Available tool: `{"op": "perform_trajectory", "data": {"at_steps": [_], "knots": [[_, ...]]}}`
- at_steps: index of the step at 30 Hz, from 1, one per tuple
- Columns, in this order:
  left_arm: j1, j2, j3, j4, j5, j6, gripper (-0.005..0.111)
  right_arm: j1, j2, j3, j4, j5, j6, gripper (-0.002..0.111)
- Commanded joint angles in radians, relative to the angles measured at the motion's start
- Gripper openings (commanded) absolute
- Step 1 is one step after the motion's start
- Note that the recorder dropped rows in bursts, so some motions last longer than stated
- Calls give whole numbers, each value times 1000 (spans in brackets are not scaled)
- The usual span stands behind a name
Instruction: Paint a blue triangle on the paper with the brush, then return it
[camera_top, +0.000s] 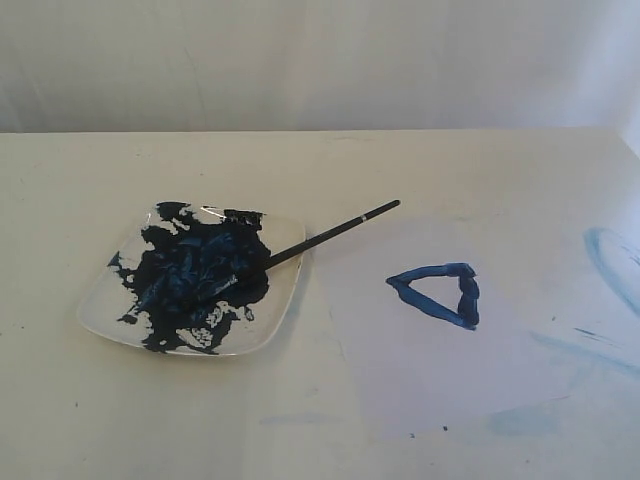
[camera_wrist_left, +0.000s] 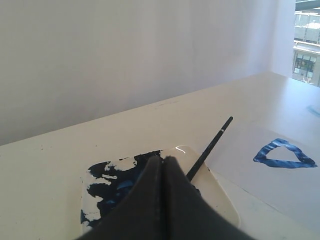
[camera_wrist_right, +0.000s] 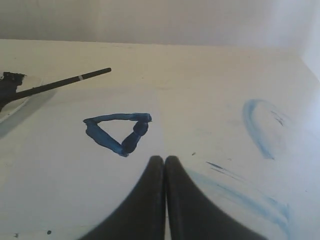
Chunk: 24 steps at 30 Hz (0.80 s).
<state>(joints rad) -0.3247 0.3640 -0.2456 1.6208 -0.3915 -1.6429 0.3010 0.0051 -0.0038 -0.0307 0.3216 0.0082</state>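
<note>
While the brush (camera_top: 330, 232) lies with its coated tip in the blue paint (camera_top: 200, 275) on the plate (camera_top: 288, 300), its handle slants out over the plate's rim toward the paper (camera_top: 420, 380), with a silver band near the far end. Neither gripper touches it. The plate is a pale, rounded-square dish on the cream table (camera_top: 100, 430), and a dark blue smeared pool covers most of its floor. Just beside it the paper lies flat and carries the blue triangle (camera_top: 437, 293), a thick closed outline. Faint light-blue smears (camera_top: 612, 262) mark the tabletop beyond the sheet. The left gripper (camera_wrist_left: 162, 161) is held back short of the plate, its fingers pressed together on nothing. The right gripper (camera_wrist_right: 164, 160) is held back from the paper and the triangle, likewise closed and empty. A plain white wall (camera_top: 300, 60) backs the table.
</note>
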Motion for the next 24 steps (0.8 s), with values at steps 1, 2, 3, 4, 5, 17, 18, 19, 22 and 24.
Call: {"op": "perform_trajectory", "data": {"at_steps": [1,2,3,4,5,17,18,19,22,24], "knots": [[4,-3,6,11,-6,-2,0,-21,-5,4,16,-9,-8,0],[4,-3,6,11,-6,-2,0,-25,-5,4,16,-7,-8,0],[4,-3,6,11,-6,-2,0,-30,-5,4,16,-8,-8,0],[4,-3,6,11,-6,-2,0,-36,-5,4,16,-8,-8,0],[4,-3,6,11,-6,-2,0,-40,-5,4,16,-8,-8,0],[4,-3,6,11,-8,-2,0,-164,-5,4,16,-10,-8,0],[4,-3,6,11,-8,-2,0,-161,-5,4,16,-10,-8,0],[4,-3,6,11,-8,-2,0,-161,-5,4,16,-10,-8,0],[4,-3,6,11,-8,-2,0,-162,-5,4,17,-12,-8,0],[4,-3,6,11,-8,-2,0,-151,-5,4,17,-12,-8,0]]}}
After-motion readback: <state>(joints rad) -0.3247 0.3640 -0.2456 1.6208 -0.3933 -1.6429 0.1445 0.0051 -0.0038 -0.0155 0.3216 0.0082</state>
